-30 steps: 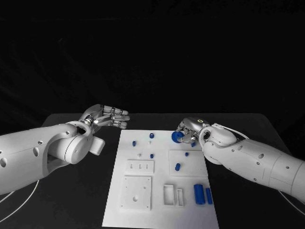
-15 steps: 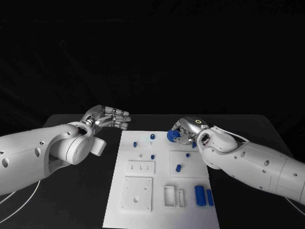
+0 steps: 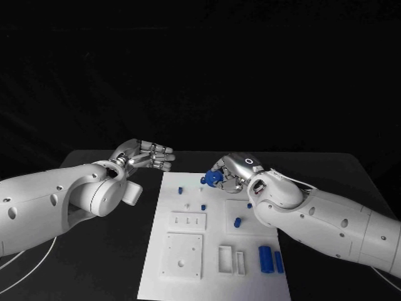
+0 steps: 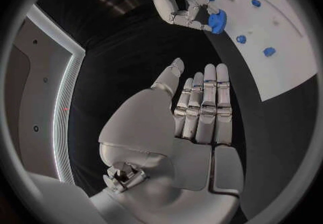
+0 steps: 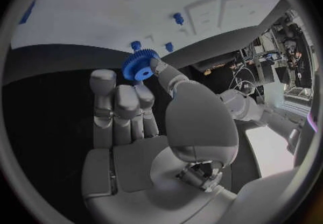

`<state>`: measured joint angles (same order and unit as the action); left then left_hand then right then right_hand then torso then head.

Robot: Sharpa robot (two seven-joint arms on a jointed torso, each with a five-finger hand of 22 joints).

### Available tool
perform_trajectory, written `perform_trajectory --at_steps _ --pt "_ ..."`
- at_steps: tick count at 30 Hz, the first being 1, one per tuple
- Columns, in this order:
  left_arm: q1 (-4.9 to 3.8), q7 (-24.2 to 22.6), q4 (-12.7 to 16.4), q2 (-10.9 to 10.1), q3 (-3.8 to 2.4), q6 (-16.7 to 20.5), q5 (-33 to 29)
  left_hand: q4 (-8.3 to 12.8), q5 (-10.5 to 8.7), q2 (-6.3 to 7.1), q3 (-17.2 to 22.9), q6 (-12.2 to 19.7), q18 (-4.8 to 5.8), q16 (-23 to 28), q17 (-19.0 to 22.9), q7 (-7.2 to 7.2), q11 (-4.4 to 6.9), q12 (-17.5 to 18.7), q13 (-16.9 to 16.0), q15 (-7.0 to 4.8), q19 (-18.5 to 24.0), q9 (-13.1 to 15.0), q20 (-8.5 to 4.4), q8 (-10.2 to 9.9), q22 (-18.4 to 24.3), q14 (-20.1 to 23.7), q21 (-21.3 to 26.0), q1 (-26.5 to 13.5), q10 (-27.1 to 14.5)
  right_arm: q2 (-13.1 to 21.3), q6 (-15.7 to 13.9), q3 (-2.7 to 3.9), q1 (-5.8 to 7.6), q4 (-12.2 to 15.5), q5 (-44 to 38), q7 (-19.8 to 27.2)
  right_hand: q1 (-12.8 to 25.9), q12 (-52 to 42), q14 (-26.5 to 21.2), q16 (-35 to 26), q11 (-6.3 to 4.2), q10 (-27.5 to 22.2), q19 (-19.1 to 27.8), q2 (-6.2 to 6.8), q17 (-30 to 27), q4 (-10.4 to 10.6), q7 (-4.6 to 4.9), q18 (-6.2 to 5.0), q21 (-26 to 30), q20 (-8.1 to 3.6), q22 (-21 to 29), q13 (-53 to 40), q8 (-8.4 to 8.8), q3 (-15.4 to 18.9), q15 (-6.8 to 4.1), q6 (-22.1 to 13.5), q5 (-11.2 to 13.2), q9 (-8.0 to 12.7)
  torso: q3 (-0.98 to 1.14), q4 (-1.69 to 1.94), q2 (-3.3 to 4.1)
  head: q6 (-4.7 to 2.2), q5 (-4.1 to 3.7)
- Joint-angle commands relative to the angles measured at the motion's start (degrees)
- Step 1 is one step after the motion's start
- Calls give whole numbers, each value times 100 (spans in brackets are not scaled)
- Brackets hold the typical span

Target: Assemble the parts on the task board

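Your right robot hand [image 3: 234, 170] is pinching a blue gear [image 3: 214, 178] over the task board [image 3: 212, 276], your left robot hand [image 3: 145, 154] is idling empty with fingers loosely spread, and most parts are waiting unassembled.

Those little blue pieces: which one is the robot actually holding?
The round toothed blue gear, pinched by the right hand over the task board's far end. The other blue pieces sit on the board untouched.

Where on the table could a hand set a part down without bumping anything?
Bare black table lies right of the task board, beyond the right hand holding the blue gear. Crowded: the board itself.
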<state>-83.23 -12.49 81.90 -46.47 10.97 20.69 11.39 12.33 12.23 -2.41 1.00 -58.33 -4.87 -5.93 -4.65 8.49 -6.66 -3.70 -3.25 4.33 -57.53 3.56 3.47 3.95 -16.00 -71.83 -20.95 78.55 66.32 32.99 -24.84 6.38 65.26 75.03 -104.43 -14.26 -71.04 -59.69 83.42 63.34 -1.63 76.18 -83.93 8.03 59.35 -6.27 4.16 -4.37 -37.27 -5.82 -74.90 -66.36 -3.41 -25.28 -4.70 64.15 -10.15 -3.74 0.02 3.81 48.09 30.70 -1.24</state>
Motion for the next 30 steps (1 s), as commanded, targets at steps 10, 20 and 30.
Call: perform_trajectory --at_steps 10,20,30 --pt "-3 -23 28 29 -4 -39 12 -1 -14 2 -19 30 4 -10 -8 2 2 21 -9 18 -29 6 -8 -13 -6 18 19 -38 -29 -378 -31 -210 -5 -254 -288 -61 -54 15 -6 1 4 2 -238 29 -40 75 -73 116 10 -31 -439 10 -18 -5 -17 588 -17 -10 -8 50 27 9 41" --pt "-4 -20 29 58 -4 -51 12 -1 -14 2 -19 30 4 -10 -8 2 2 21 -9 18 -29 6 -8 -13 -6 18 19 -38 -29 -616 67 -311 -7 -520 -298 -73 -52 33 -7 -13 6 -9 -237 27 -58 74 -66 114 26 -30 -435 20 -16 3 -16 562 -51 -8 -33 110 52 22 36" --pt "-4 -16 20 83 -4 -64 12 -1 -14 2 -19 30 4 -10 -8 2 2 21 -9 18 -29 6 -8 -13 -6 18 19 -38 -29 -805 162 -349 -8 -815 -377 -121 -56 52 -9 -26 7 -21 -234 25 -75 61 -63 113 46 -28 -431 32 -18 0 -13 551 -102 -9 -40 118 56 -27 37"
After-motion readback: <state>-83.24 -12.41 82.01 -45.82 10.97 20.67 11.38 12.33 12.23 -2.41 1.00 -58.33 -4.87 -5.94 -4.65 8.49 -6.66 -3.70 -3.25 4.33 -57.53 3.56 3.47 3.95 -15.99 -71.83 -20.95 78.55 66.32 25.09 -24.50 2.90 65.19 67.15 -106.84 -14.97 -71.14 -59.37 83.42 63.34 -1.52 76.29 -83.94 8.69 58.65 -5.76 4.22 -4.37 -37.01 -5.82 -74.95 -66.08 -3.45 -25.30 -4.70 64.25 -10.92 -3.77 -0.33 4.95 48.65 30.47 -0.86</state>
